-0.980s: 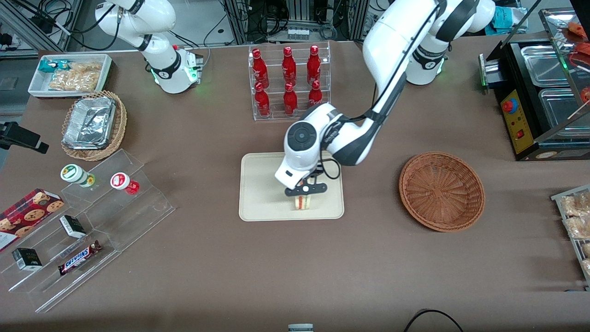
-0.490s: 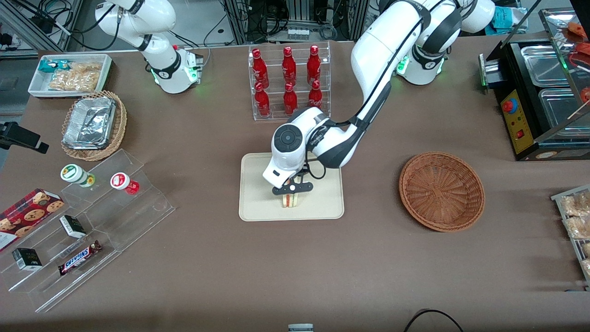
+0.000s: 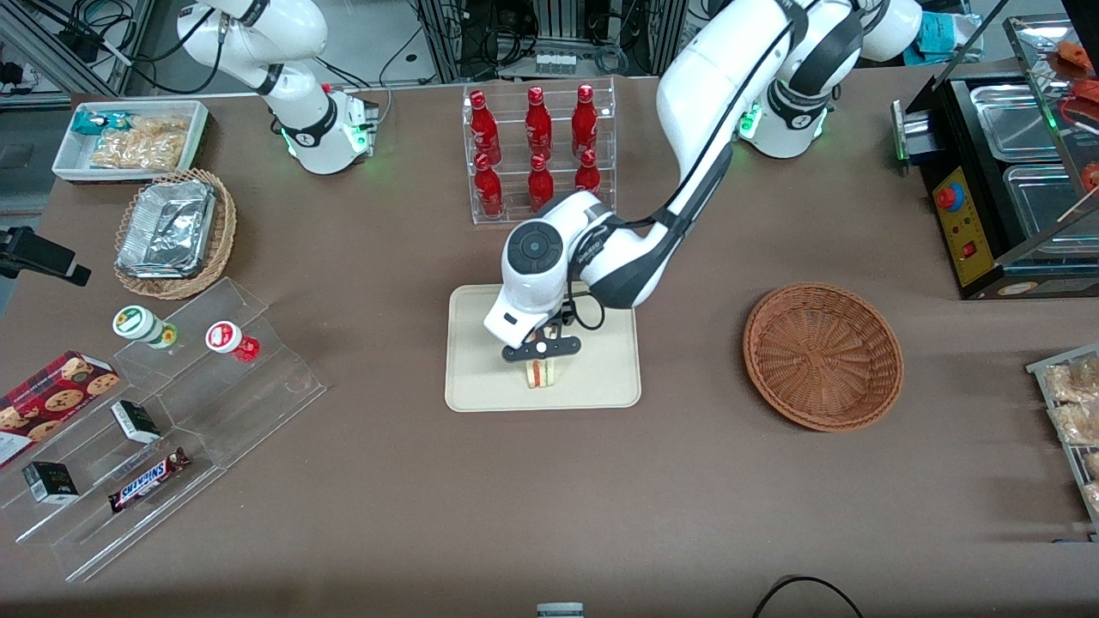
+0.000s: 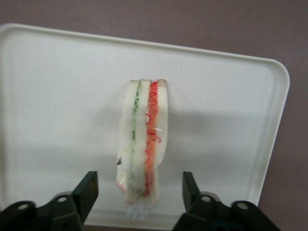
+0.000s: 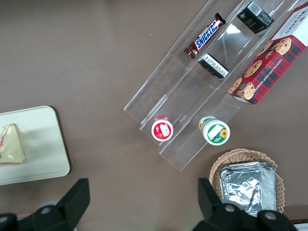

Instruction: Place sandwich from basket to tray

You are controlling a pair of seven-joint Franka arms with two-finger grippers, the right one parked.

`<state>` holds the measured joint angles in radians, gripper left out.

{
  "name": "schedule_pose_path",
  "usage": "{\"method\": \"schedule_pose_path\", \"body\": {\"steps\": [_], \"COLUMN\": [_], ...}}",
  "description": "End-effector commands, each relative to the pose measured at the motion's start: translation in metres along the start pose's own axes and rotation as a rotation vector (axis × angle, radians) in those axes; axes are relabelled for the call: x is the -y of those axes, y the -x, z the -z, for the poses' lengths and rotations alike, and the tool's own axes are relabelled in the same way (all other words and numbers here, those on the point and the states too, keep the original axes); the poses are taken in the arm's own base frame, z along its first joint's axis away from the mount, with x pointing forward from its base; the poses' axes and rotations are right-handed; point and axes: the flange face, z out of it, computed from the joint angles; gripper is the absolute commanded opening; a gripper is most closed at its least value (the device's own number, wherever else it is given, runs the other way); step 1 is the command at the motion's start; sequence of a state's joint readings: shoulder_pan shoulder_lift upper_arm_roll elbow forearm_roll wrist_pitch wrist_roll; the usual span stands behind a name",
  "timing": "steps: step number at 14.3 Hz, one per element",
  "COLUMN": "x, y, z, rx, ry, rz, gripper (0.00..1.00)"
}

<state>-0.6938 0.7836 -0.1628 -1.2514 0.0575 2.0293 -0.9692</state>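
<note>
- Sandwich (image 3: 540,374) sits on the tray (image 3: 481,378), standing on edge, filling stripes facing up toward the wrist camera; red layer and green layer run side by side between pale bread slices (image 4: 144,149).
- It sits near the middle of the tray, clear of the rim nearest the front camera, roughly mid-width.
- Left arm's gripper (image 3: 542,354) hovers directly over the sandwich, above the tray.
- Fingers (image 4: 89,190) are spread wide; wrist view shows one on each side of the sandwich with a clear gap to the bread on both sides. Not pinching anything.
- Sandwich appears wrapped in clear film; a crinkled bit shows at its end nearest the gripper.
- Basket (image 3: 822,355), reddish-brown wicker, holds nothing; it sits well apart from the tray, toward the working arm's end of the table.
- Clear rack of red bottles (image 3: 538,150) stands farther from the front camera than the tray; the arm's wrist housing partly overlaps it in the front view.
- Toward the parked arm's end: tan wicker basket with foil containers (image 3: 172,232), white bin of snacks (image 3: 129,137), stepped clear acrylic display (image 3: 172,412) with two small cups, a Snickers bar (image 3: 148,481), small dark boxes and a cookie box (image 3: 47,399).
- Right wrist view catches the tray corner (image 5: 48,166) with the sandwich (image 5: 10,144) on it.
</note>
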Motion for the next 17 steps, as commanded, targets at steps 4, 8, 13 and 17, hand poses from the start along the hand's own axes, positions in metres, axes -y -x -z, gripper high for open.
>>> {"method": "schedule_pose_path", "body": {"steps": [4,8,13,17], "x": [0.097,0.177,0.281,0.346], "y": [-0.025,-0.045,-0.055,-0.056], "z": [0.069,0.091,0.130,0.180], "rx": [0.039,0.069,0.106,0.195], "ry": [-0.150,-0.172,-0.173,-0.131], "rz": [0.098,0.029,-0.054,-0.117], "gripper": [1.00,1.00,1.00,1.00]}}
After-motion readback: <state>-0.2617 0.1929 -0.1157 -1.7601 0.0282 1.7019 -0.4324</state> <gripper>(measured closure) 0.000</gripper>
